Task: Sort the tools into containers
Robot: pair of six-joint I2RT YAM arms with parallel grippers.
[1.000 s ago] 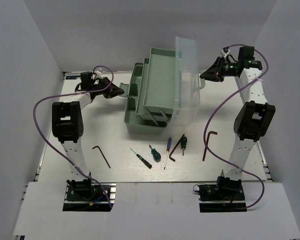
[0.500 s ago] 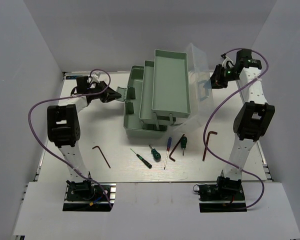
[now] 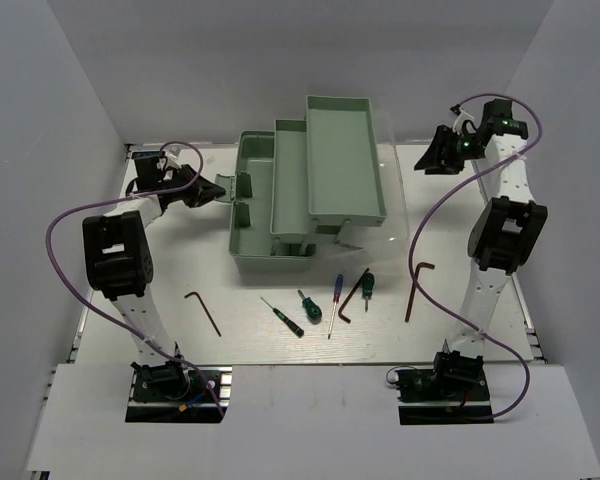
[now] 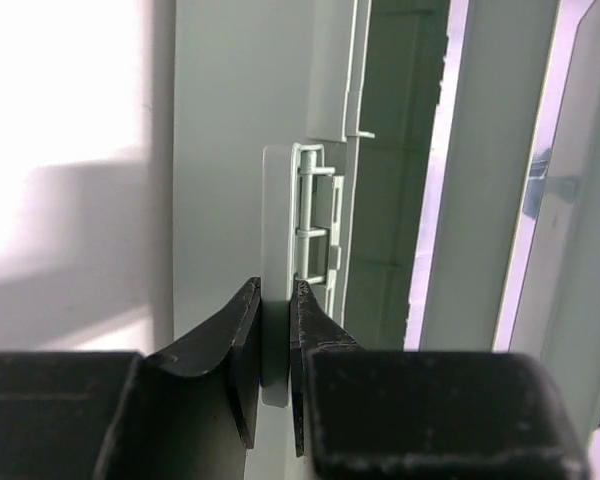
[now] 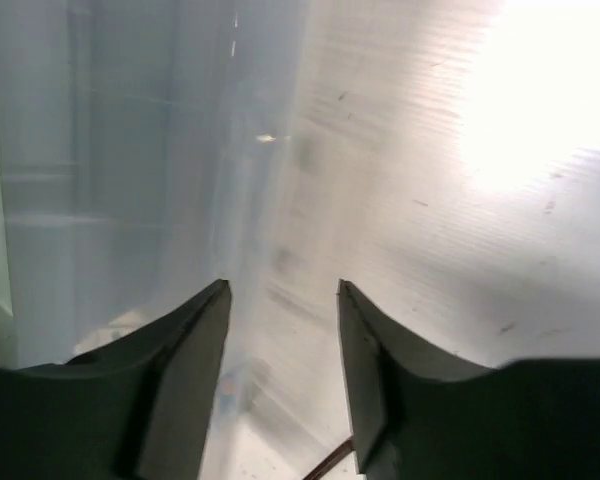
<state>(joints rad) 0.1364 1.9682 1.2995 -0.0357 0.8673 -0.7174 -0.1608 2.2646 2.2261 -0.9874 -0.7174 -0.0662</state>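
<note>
Open green toolbox (image 3: 270, 262) sits far-centre, tools (image 3: 310, 306) loose on its near side. My left gripper (image 4: 276, 300) pinches its left-end latch tab (image 4: 278, 250); my right gripper (image 5: 283, 290) gapes over the clear lid (image 5: 400, 200). I fear a sideways tug could drag the box.

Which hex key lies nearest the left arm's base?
The leftmost hex key, alone left of the thin green screwdriver; the middle hex key and right hex key lie beyond.

The toolbox (image 3: 270, 262) is matt green plastic, its lid (image 5: 400, 180) clear and glossy.
</note>
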